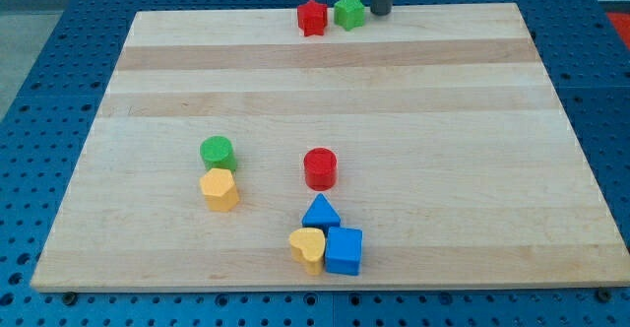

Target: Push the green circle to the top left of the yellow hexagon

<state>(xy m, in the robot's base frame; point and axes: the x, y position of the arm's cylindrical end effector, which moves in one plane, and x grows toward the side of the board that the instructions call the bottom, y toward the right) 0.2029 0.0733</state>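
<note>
1. One green circle (218, 152) sits near-left on the board, touching the yellow hexagon (220, 189) just in front of it.
2. My tip (380, 12), bare, grips nothing, close beside the green star (348, 12).
3. Likely light, rigid, slides easily; push its right flank.

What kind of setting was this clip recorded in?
Probably a robotics lab bench: a wooden board rests on a blue perforated table, small coloured blocks like the green circle lie on it, and my tip is at the view's top.
</note>
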